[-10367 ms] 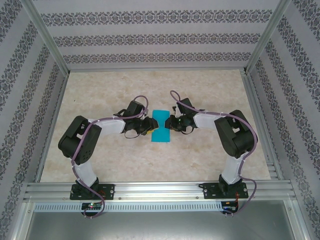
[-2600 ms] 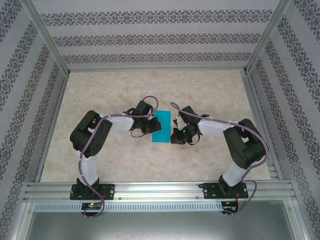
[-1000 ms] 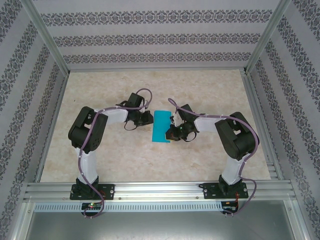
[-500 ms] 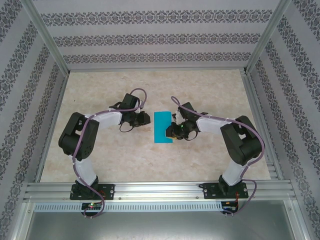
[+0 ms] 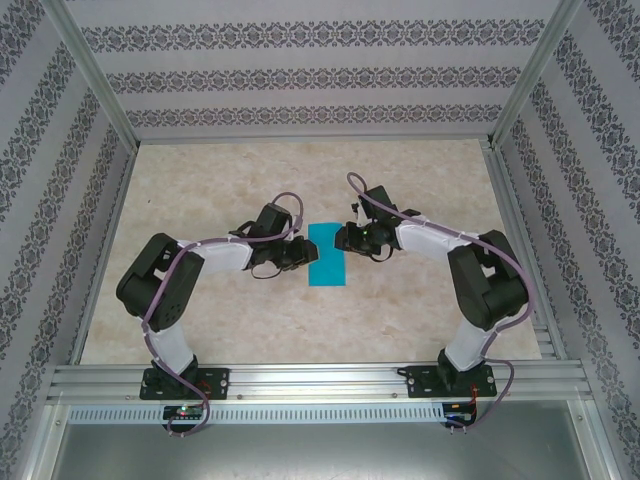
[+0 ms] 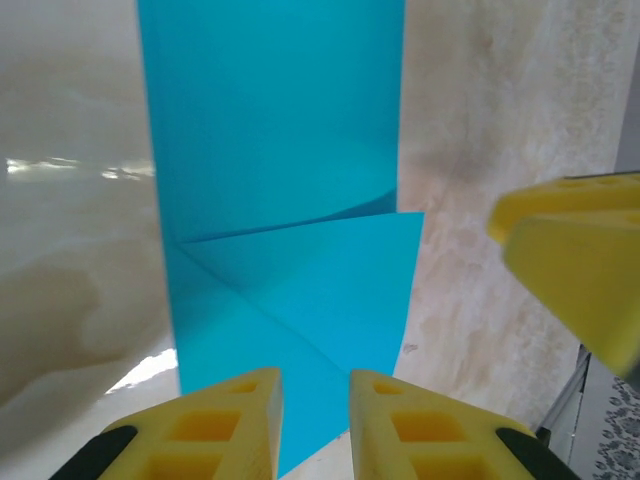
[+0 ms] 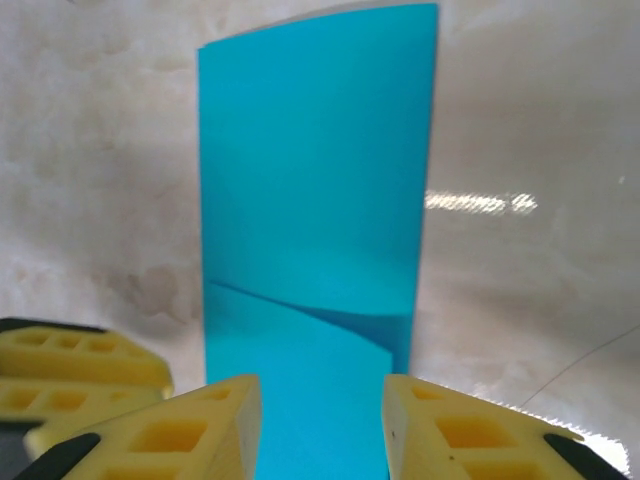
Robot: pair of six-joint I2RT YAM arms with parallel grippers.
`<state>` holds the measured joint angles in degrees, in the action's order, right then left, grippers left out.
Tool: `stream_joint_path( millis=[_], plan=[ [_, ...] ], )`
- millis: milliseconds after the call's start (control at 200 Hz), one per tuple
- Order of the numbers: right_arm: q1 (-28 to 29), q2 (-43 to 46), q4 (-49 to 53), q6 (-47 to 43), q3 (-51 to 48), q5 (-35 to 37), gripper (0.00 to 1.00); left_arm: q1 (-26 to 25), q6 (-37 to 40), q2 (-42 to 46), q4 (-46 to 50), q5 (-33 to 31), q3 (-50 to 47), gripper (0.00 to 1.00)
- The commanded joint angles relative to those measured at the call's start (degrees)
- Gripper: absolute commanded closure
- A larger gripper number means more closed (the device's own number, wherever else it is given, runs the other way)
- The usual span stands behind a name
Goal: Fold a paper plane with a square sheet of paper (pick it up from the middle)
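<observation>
Square sheet of paper (image 5: 327, 255), folded to a narrow teal strip with a diagonal flap at one end, lying flat at the middle of the surface (image 5: 200, 180). Left claw (image 5: 298, 253) sits at its left edge, jaws slightly parted and gripping nothing; right claw (image 5: 342, 238) sits at its far right corner, jaws wider apart, also empty.

Top cam: bright, even diffuse light, shadows faint, sharp edge to edge. Wrist cams: specular glare on table (image 6: 70, 167) at 9 o'clock (L cam), 3 o'clock (R cam). Yellow fingers (image 7: 190, 430) at 6 o'clock blurred, out of focus; L cam 4 o'clock also soft.
</observation>
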<state>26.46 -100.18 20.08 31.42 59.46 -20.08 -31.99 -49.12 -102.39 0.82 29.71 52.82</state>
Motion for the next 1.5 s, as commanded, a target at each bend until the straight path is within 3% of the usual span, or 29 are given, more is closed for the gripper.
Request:
stream_joint_path(
  millis=[0,170,465,659,1109,1494],
  plan=[
    [-0.27,-3.00,1.36,-2.08,2.39,0.76,0.64,-1.38,-2.87,-2.21,-3.40,1.03,1.48,0.76],
    [-0.41,-5.46,0.93,-2.44,3.11,-1.08,0.66,-2.01,-3.87,-3.60,-2.51,0.35,2.11,0.76],
    [-0.96,-6.69,-0.52,-2.17,2.03,-2.78,0.84,-2.18,-5.35,-4.86,-2.74,0.54,2.31,0.73],
    [-2.02,-7.05,-2.43,-0.68,0.34,-3.03,0.89,-2.11,-5.97,-5.52,-4.06,1.19,2.20,0.72],
    [-2.35,-7.97,-3.64,0.27,-0.53,-3.48,0.90,-2.32,-7.27,-7.46,-10.42,4.91,2.55,0.69],
    [-3.21,-8.10,-4.88,1.80,-2.06,-3.38,0.90,-2.61,-7.58,-8.54,-9.79,4.44,3.29,0.68]
  ],
)
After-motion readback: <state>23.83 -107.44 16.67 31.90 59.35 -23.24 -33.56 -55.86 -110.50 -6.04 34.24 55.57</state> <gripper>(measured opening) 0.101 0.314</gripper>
